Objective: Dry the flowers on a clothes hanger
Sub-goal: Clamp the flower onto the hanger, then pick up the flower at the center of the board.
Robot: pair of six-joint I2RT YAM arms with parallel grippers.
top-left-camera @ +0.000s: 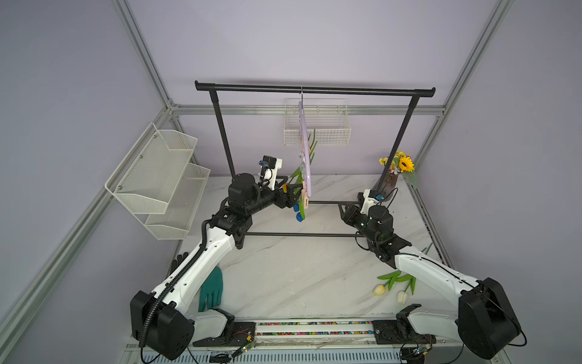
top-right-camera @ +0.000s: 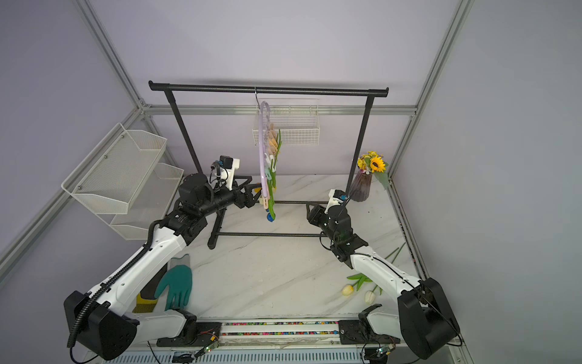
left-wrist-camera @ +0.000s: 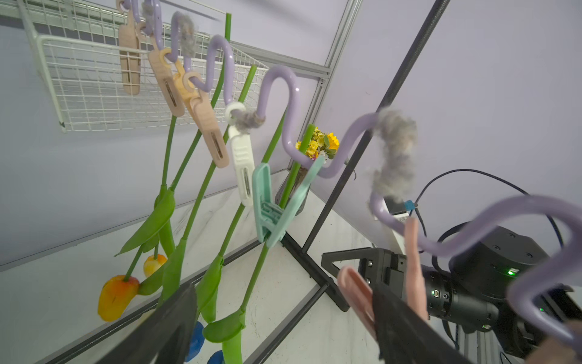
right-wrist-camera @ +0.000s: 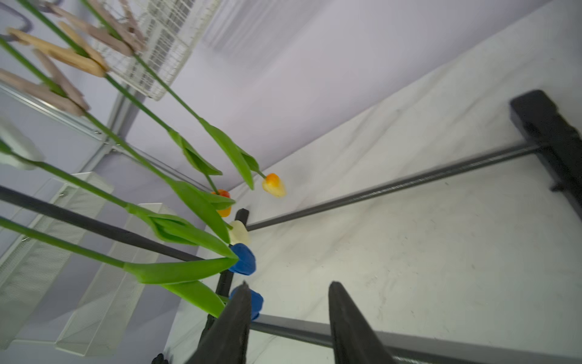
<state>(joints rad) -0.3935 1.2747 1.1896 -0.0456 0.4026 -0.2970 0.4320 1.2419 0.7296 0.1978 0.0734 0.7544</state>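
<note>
Above marble tabletop [top-left-camera: 299,277], green-stemmed tulips [left-wrist-camera: 154,223] were pegged to wavy lilac plastic hanger [left-wrist-camera: 278,72]; left gripper [left-wrist-camera: 283,285] was held wide, right gripper [right-wrist-camera: 289,283] narrower.

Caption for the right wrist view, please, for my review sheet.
Open, empty right gripper near five tulips hanging head-down from clothespins above the marble table.

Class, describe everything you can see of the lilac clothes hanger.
The clothes hanger is wavy lilac plastic with tufts of grey fluff. Its thin metal hook hangs on the black rack's top bar. Wooden, white, mint and pink clothespins hang along it, several clamping tulips heads down. The open left end effector sits by its pink-pin end; contact is unclear.
</note>
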